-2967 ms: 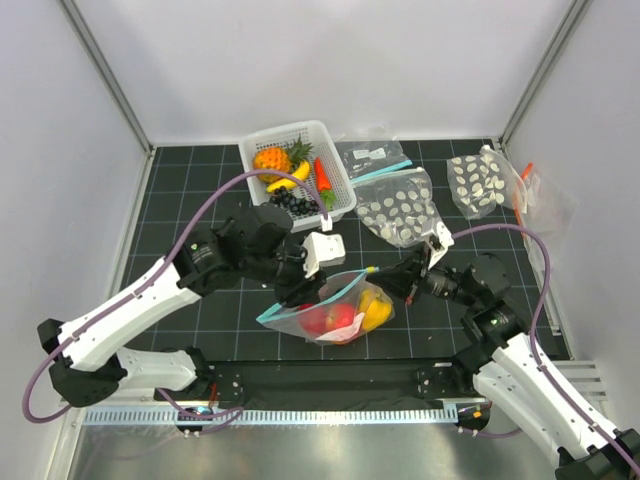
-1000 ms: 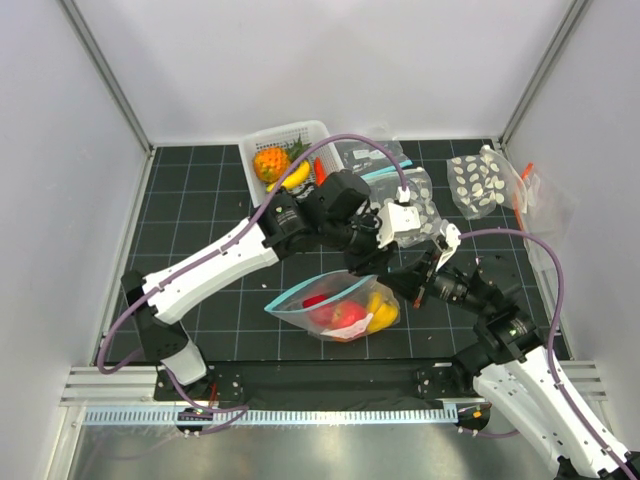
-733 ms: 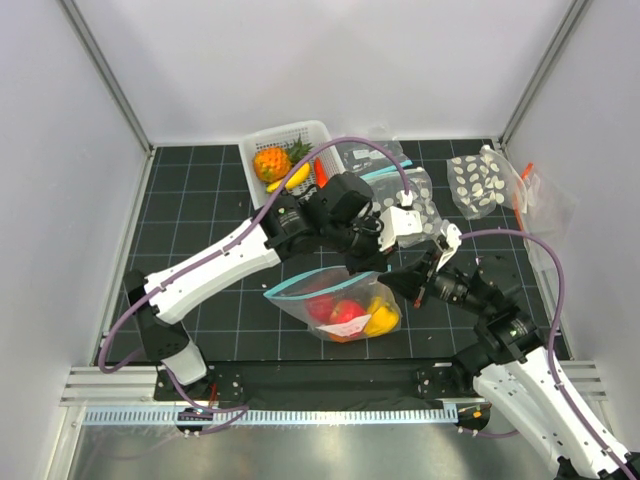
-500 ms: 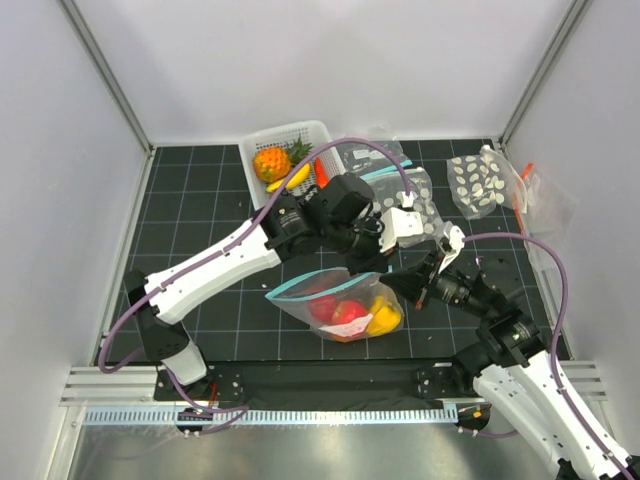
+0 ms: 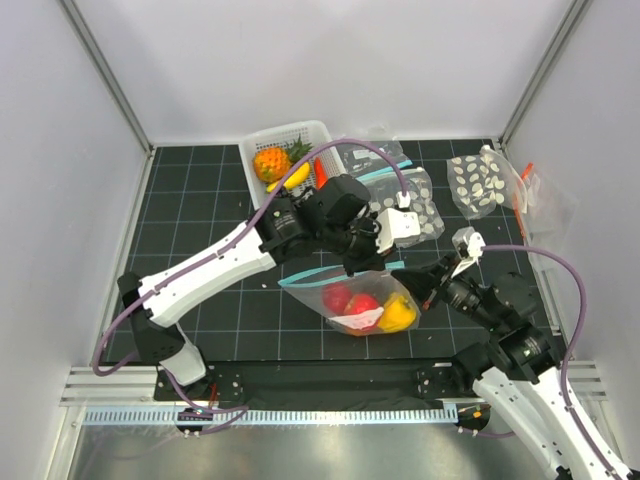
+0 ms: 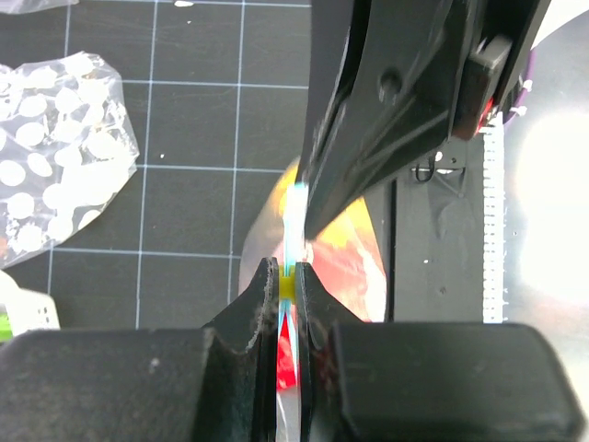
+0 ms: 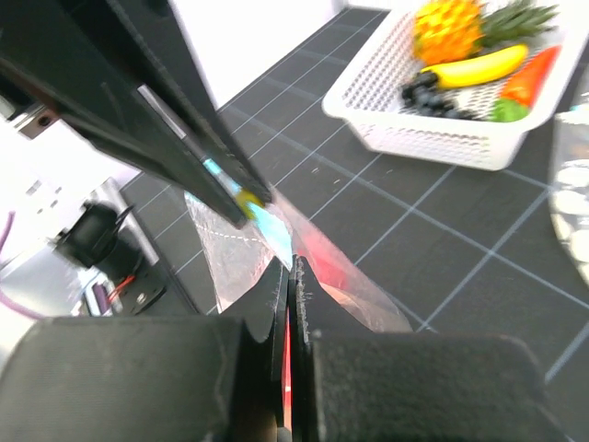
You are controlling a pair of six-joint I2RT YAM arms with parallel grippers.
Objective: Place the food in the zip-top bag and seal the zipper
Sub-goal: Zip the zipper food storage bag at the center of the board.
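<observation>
The zip-top bag (image 5: pixel 340 320) hangs between my two grippers above the mat. Inside it are two red rounds (image 5: pixel 352 300) and a yellow piece (image 5: pixel 398 316); an orange one I cannot make out. The teal zipper (image 5: pixel 325 275) runs along its top edge. My left gripper (image 5: pixel 362 266) is shut on the zipper at its small yellow slider (image 6: pixel 288 288), seen between the jaws in the left wrist view (image 6: pixel 288 276). My right gripper (image 5: pixel 422 290) is shut on the bag's right end, with the plastic pinched between the jaws in the right wrist view (image 7: pixel 291 273).
A white basket (image 5: pixel 262 137) with a pineapple, a banana and other toys stands at the back. Dotted clear bags (image 5: pixel 405 205) (image 5: pixel 480 182) and a printed bag (image 5: pixel 368 155) lie behind the grippers. Another bag with an orange strip (image 5: pixel 522 180) lies at far right.
The bag has shifted to the right and its mouth is still parted at the left end. My right gripper has drawn back to the right with the bag's end. My left gripper stays on the zipper.
</observation>
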